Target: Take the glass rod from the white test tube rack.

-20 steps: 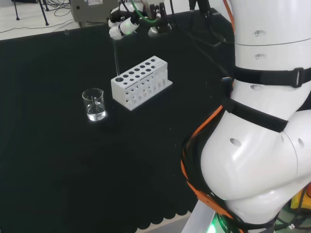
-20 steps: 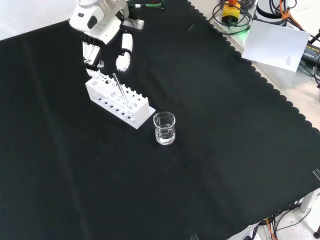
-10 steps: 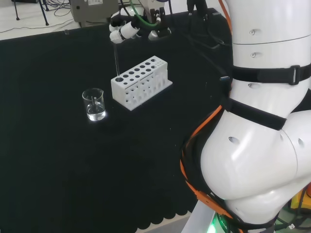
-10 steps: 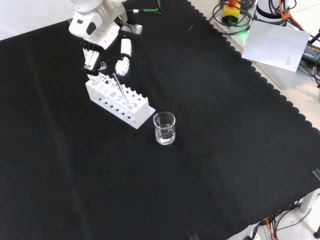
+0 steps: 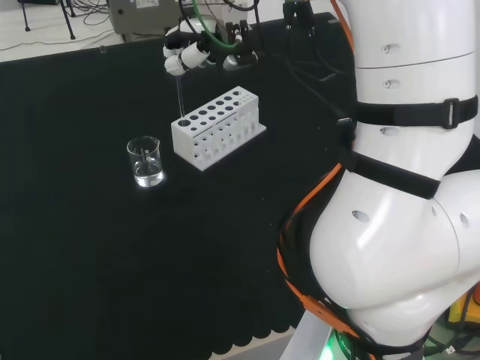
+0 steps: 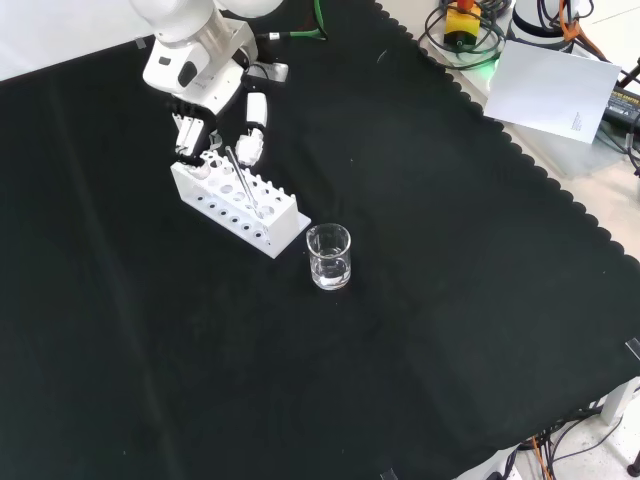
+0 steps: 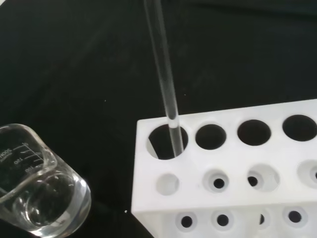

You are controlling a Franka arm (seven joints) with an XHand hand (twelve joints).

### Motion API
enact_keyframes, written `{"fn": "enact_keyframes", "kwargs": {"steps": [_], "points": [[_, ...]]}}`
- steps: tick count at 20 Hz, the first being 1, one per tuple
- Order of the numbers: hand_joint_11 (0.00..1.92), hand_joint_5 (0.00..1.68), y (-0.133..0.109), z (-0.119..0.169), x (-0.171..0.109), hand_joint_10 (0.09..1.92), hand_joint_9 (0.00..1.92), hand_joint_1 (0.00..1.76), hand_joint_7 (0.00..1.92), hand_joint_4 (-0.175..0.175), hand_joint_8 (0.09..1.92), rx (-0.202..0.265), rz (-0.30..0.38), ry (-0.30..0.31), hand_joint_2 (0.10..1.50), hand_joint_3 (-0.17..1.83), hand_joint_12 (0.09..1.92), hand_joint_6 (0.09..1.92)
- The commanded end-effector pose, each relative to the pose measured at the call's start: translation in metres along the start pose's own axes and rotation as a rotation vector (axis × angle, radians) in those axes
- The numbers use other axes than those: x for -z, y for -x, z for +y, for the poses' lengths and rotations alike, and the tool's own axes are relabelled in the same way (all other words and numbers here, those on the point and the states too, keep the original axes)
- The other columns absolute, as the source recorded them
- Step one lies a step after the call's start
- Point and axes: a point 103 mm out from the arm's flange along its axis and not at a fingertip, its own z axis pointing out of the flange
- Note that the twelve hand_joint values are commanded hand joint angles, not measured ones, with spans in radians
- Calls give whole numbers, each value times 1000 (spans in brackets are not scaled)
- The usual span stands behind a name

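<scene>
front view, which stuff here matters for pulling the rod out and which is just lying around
Belongs to the job:
glass rod, standing in an end hole of the rack
white test tube rack
hand, above the rack's far end

Just lying about:
glass beaker, beside the rack's near end
sheet of paper, off the cloth at the upper right
coiled cables beside the paper

A clear glass beaker (image 6: 329,257) stands upright on the black cloth (image 6: 420,300) — a little clear liquid sits in its bottom, and printed graduation marks show on its wall in the wrist view (image 7: 34,193). In the front view, a white sheet of paper (image 6: 556,88) lies off the cloth at about two o'clock from the beaker — well apart.
</scene>
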Motion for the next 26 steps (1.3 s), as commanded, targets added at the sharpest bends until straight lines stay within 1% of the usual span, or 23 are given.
{"fn": "enact_keyframes", "kwargs": {"steps": [1,8,13,15,16,17,18,19,21,23,26], "points": [[1400,458,-6,1,1,1389,1236,629,708,-175,1378,6,11,20,1027,324,1438,1024],[1568,583,-7,0,1,1375,1388,719,767,-175,1455,4,23,35,1018,340,1406,1028],[1712,695,-8,0,-1,1338,1488,807,833,-175,1470,2,56,45,1010,363,1358,1008],[1761,752,-9,0,-1,1309,1513,864,866,-175,1467,2,77,59,1004,383,1318,987],[1781,786,-10,0,0,1288,1525,909,888,-175,1461,-1,88,76,999,395,1292,971],[1808,812,-11,0,1,1257,1536,1031,877,-175,1484,-4,90,96,1049,299,1234,960],[1809,841,-13,0,2,1224,1546,1124,867,-175,1498,-4,89,114,1098,195,1160,931],[1781,868,-15,-1,3,1198,1553,1182,862,-175,1504,-5,83,131,1132,117,1093,897],[1693,909,-18,-2,6,1165,1569,1232,862,-175,1505,-6,74,168,1160,39,1018,844],[1611,949,-21,-3,10,1148,1586,1250,878,-175,1483,-15,66,204,1159,12,1009,790],[1541,1009,-25,-5,17,1133,1597,1265,920,-175,1423,-27,59,207,1142,-6,1031,707]]}}
